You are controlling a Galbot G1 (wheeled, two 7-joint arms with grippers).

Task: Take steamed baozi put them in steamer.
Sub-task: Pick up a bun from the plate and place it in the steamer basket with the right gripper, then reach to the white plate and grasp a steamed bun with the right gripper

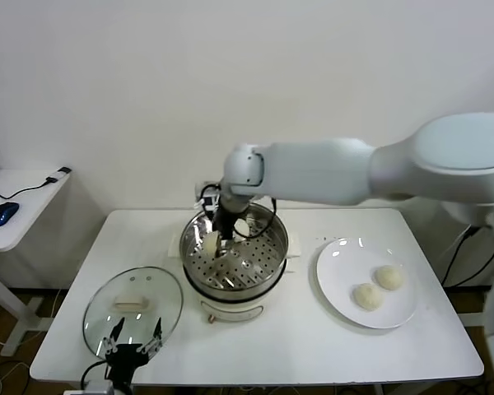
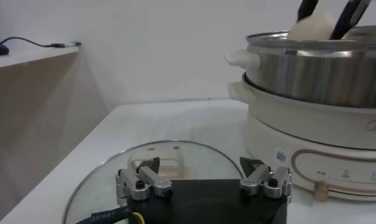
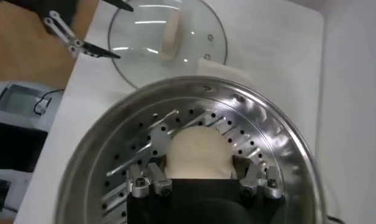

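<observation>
My right gripper (image 1: 219, 234) reaches into the steel steamer (image 1: 267, 263) at the table's middle and is shut on a cream-white baozi (image 1: 211, 243). In the right wrist view the baozi (image 3: 197, 145) sits between the fingers of the right gripper (image 3: 200, 161) above the perforated floor (image 3: 133, 152). The left wrist view shows that baozi (image 2: 313, 27) held at about the height of the rim of the steamer (image 2: 316, 67). Two more baozi (image 1: 368, 296) (image 1: 389, 277) lie on the white plate (image 1: 337, 271) at the right. My left gripper (image 1: 134, 339) (image 2: 203, 176) waits open at the front left.
The glass lid (image 1: 133, 304) with its white handle lies flat on the table under my left gripper. A side table (image 1: 25, 206) stands at the far left with a blue mouse (image 1: 2, 213) on it. The steamer's white pot base (image 1: 230, 311) stands between the lid and the plate.
</observation>
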